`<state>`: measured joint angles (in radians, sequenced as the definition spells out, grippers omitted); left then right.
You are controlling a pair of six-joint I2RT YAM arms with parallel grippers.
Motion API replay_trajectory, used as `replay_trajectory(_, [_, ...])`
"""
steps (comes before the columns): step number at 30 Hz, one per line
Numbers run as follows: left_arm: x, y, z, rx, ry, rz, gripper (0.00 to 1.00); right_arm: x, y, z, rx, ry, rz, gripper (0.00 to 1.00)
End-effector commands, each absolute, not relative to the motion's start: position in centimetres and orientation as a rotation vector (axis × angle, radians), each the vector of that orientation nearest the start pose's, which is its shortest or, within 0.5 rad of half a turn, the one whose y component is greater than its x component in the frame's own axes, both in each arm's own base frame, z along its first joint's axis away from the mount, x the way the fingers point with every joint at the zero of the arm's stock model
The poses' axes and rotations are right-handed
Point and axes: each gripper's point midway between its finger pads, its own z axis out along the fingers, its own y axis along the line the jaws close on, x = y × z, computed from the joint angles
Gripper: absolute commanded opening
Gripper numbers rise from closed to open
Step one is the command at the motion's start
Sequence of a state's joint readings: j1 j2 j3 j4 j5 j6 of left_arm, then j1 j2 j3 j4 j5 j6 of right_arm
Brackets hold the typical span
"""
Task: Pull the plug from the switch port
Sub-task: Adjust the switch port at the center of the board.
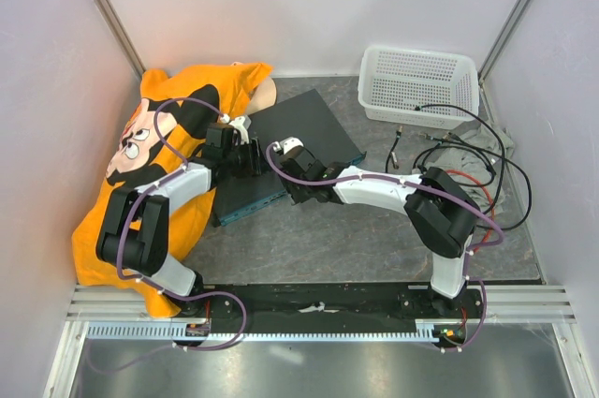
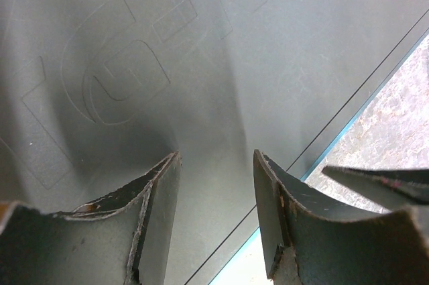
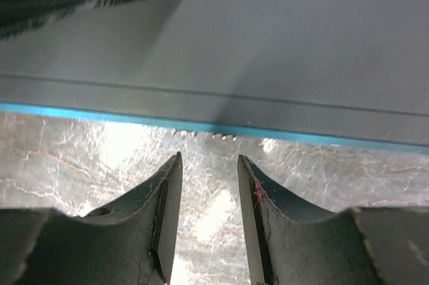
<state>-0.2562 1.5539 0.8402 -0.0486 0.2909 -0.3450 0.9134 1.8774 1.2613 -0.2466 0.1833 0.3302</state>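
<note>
The switch (image 1: 304, 131) lies flat at the table's middle, dark blue-grey on top, with its teal front face (image 1: 248, 203) turned toward the arms. My left gripper (image 1: 255, 162) hovers close over the switch's top (image 2: 201, 64), near the front edge; its jaws are open with nothing between them (image 2: 217, 153). My right gripper (image 1: 296, 188) sits low on the table just in front of the teal edge (image 3: 100, 112), open and empty (image 3: 210, 157). Small pale marks (image 3: 201, 135) show under that edge. The plug and the port are hard to make out in these views.
An orange cartoon shirt (image 1: 159, 173) lies under and beside the left arm. A white mesh basket (image 1: 416, 84) stands at the back right. Loose black and red cables (image 1: 468, 159) sprawl at the right. Walls close in on three sides.
</note>
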Motion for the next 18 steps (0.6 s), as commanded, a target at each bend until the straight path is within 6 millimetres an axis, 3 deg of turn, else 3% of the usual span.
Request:
replay_trajectory(1, [34.9, -14.9, 4.6, -0.011, 2.473, -0.584, 0.56, 30.3, 36.3, 8.1, -0.580, 2.327, 0.350, 0.46])
replay_trajectory(18, [34.7, -14.6, 4.8, -0.008, 2.459, -0.571, 0.56, 31.8, 36.0, 7.4, -0.565, 2.282, 0.300, 0.43])
